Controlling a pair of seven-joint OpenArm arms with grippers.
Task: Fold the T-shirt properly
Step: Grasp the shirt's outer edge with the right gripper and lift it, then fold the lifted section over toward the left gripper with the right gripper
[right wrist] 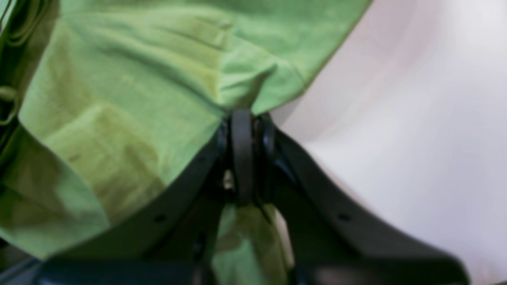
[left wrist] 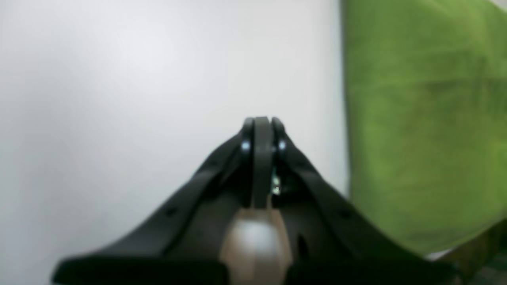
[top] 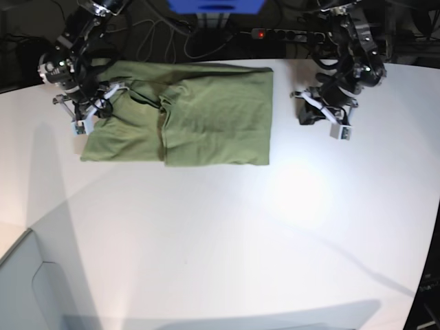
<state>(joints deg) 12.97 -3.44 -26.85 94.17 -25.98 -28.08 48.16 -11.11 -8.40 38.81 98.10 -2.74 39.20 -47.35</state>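
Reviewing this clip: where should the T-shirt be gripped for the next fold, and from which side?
Probably where the right hand already has it: the outer edge of the T-shirt, pinched from above. That edge lies along the bare tabletop, and the cloth there bunches into a ridge between the fingertips.

ok so the base view is bright and pretty crisp — there's a washed-out glare patch on the white tabletop (top: 309, 227), plus faint soft shadows toward its edges. Both wrist views are well lit but kinda soft — the left gripper (left wrist: 261, 122) and right gripper (right wrist: 253, 114) look blurry, especially low in frame.
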